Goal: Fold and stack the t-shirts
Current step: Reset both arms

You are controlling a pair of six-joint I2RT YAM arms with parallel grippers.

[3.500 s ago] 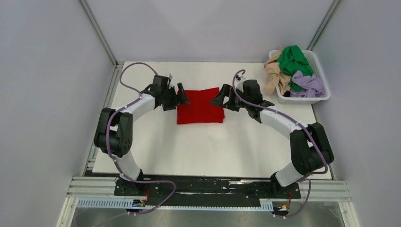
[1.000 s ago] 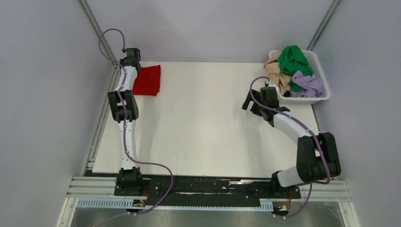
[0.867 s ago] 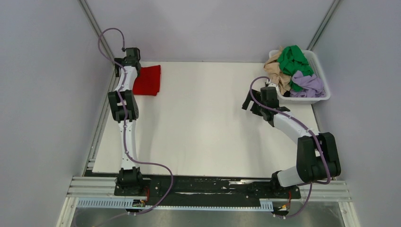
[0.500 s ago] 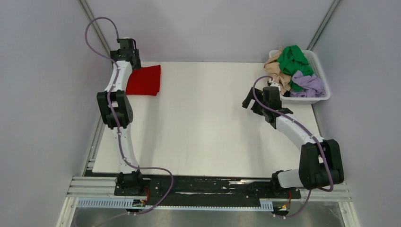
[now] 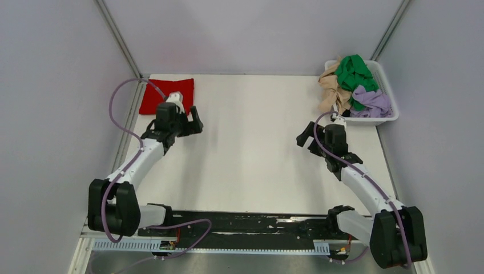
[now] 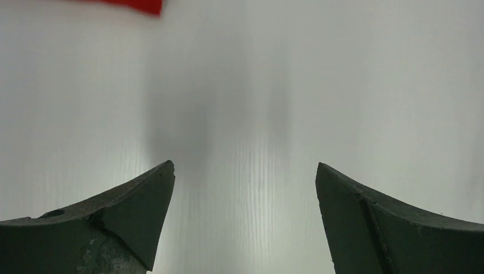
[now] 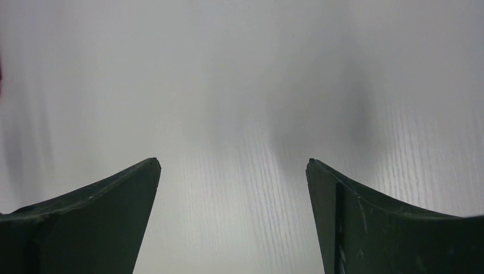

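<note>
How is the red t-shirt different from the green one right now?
The red t-shirt is folded flat; the green t-shirt is crumpled. The red one lies on the table, far left; the green one sits in the white basket, far right. Both are plain cloth.

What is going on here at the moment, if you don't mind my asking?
Two robot arms are folding and stacking t-shirts. The folded bright red cloth t-shirt lies at the far left corner of the white table, with nothing holding it. A green cloth t-shirt, a beige-tan cloth t-shirt and a lavender cloth t-shirt sit crumpled in the white plastic basket at the far right. The left gripper and the right gripper are both open and empty over bare tabletop.
</note>
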